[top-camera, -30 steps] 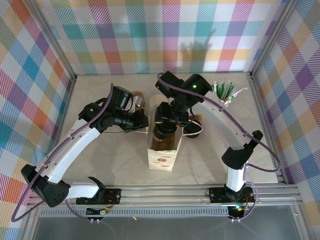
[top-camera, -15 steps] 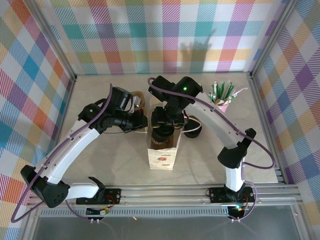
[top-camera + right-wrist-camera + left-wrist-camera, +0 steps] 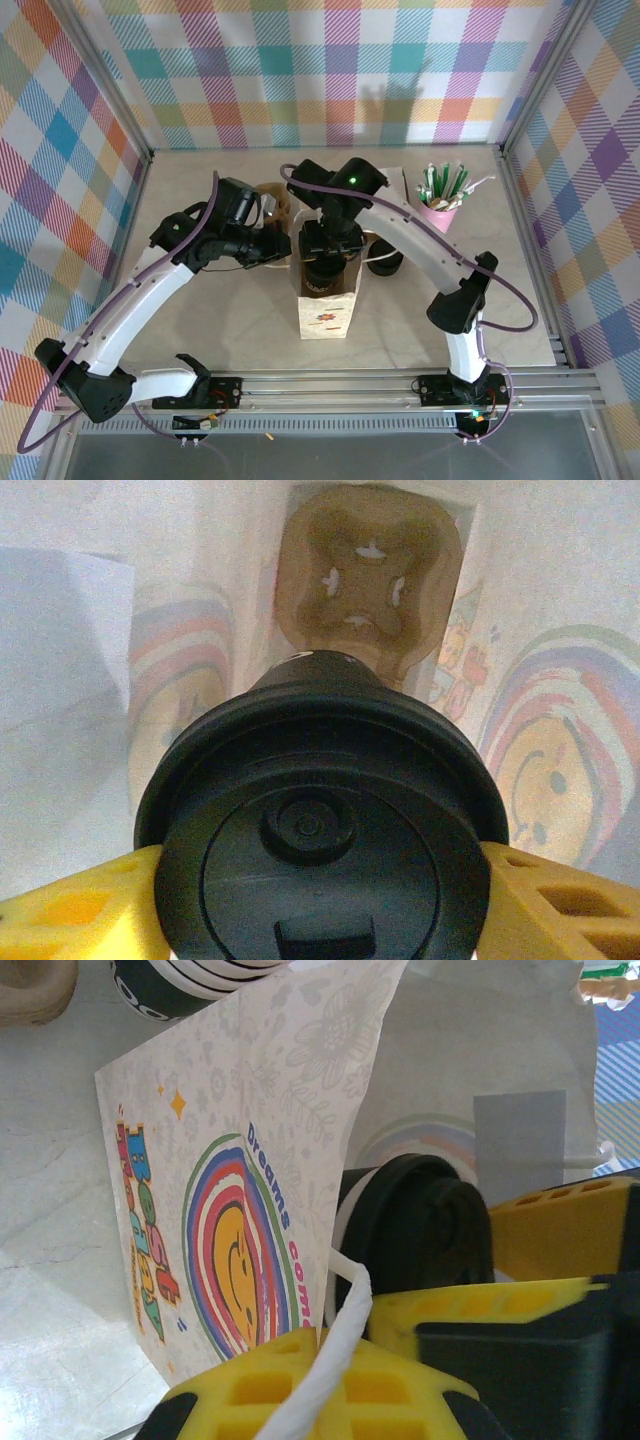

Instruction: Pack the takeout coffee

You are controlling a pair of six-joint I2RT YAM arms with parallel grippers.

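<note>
Right wrist view: right gripper (image 3: 320,885) is clamped on the takeout coffee, a small white paper cup with a round black plastic lid (image 3: 320,820), one yellow finger on each side of the lid. The cup hangs inside the white printed paper bag (image 3: 560,680). A brown pulp cup tray (image 3: 370,570) lies at the bag's bottom, below the cup.

Left wrist view gives the outside: the bag's rainbow smiley print, the black lid just past the bag's open edge, and a stack of lidless white cups with dark print (image 3: 185,980) on the table behind. Left gripper (image 3: 345,1365) is closed on the bag's white twisted-paper handle (image 3: 335,1340).

The top view alone shows the layout. The bag stands upright mid-table with both grippers at its mouth. A stack of black lids (image 3: 385,262) sits just right of it, and a pink cup of straws (image 3: 440,200) further right.

Versus a second ago, the right arm has swung left, so the pink cup is uncovered. The cup is still in the bag mouth, and the left arm has barely shifted.

Pose: right arm arcs up from its base and points down into the bag. Left arm curves in from the left, wrist tilted down at the bag's rim.
</note>
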